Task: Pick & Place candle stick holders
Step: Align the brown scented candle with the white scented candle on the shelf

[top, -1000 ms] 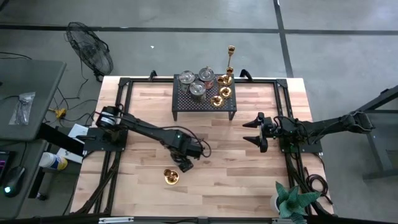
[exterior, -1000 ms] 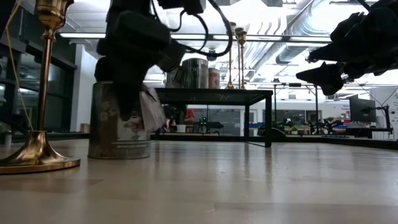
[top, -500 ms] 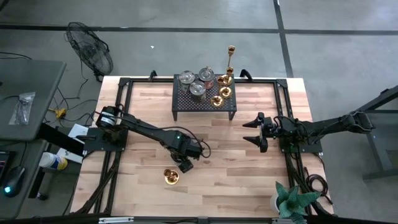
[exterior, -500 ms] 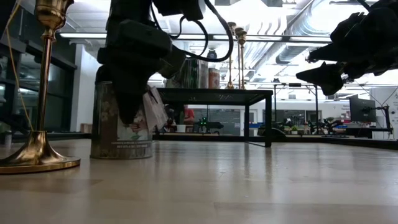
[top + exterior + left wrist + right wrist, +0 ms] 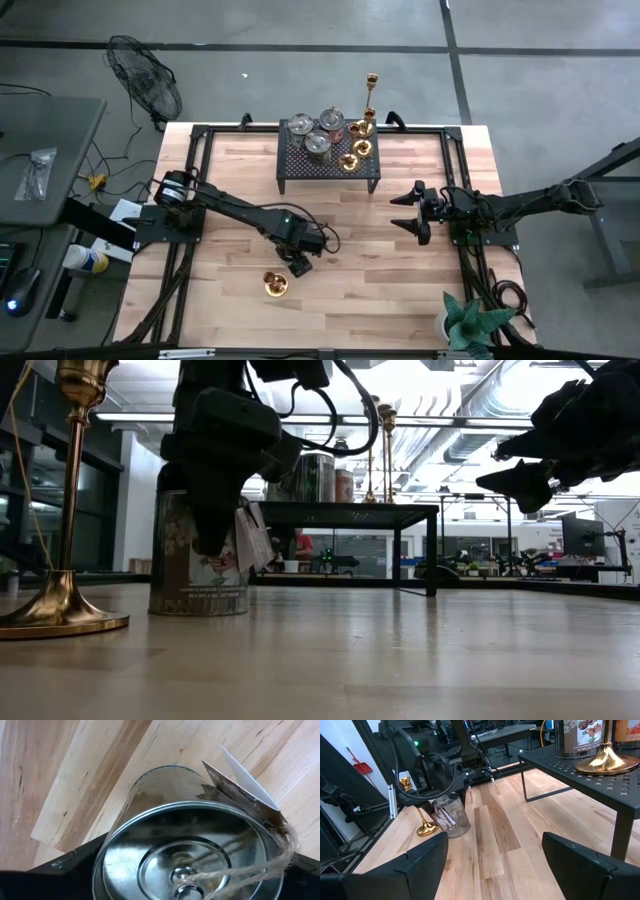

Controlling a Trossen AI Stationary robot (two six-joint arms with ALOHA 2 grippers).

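From table height, the nearest thing is a tall brass candlestick [image 5: 62,500] standing upright on the wooden table [image 5: 400,660], and just beside it a silvery tin cup [image 5: 200,565] with a paper tag [image 5: 252,538] on a twine loop. The cup's base appears to rest flat on the wood. The left gripper [image 5: 215,480] sits over it, its fingers reaching down the cup's sides; in the left wrist view the dark fingers flank the cup's rim [image 5: 185,850], though whether the jaws are gripping the tin cup I cannot tell.

The main risk, as I judge it, lies in the small gap to the candlestick: a sideways swing of the left arm could clip its slender stem and topple it. The twine [image 5: 250,867] and tag could also snag on a finger as the jaws move, dragging or tipping the cup.

Farther off, the right gripper [image 5: 412,211] waits above the table's right side with its jaws spread and holding nothing. At the far edge stands the black perforated stand [image 5: 330,160], carrying the other silvery cups [image 5: 318,128] and brass candlesticks [image 5: 362,140] crowded together; reaching in for one could knock its neighbours over.
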